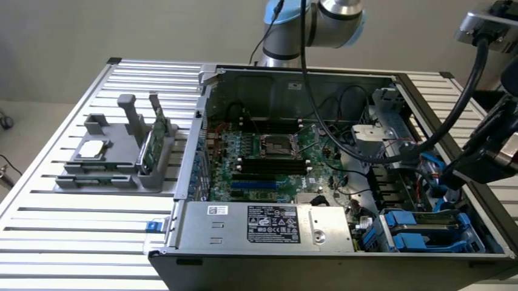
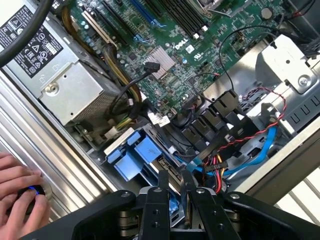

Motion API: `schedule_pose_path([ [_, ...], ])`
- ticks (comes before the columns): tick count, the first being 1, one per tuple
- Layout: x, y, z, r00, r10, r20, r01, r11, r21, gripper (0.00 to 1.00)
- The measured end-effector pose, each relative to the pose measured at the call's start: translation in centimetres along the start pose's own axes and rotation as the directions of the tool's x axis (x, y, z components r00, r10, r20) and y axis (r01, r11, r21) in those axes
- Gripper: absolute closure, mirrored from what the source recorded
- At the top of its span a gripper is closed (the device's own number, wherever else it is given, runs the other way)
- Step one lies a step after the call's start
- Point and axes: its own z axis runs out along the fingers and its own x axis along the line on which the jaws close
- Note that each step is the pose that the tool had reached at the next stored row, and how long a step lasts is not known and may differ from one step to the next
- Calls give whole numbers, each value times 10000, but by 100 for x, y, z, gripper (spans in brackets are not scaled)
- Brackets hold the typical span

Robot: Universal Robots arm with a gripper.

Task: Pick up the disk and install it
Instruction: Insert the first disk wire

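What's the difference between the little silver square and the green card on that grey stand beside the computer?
The silver chip lies flat on the grey stand, while the green card stands on edge in it. The silver chip is small, square and shiny; the green card is long, thin and dull green. Both sit on the same stand, outside the computer case, on the exterior view's left.
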Motion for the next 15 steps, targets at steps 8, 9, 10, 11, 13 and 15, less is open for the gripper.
schedule_pose_path([
  [8, -9, -5, 0, 9974, 717, 45, -717, 9974, -17, 75],
  [9, -9, -5, -1, 9965, 829, 52, -829, 9966, -19, 75],
  [10, -10, -5, 0, 9956, 933, 60, -932, 9956, -24, 75],
  [11, -10, -5, 0, 9945, 1040, 69, -1040, 9946, -30, 75],
  [13, -10, -6, 0, 9919, 1266, 88, -1266, 9919, -42, 75],
  [15, -11, -6, 1, 9883, 1518, 111, -1517, 9884, -60, 75],
])
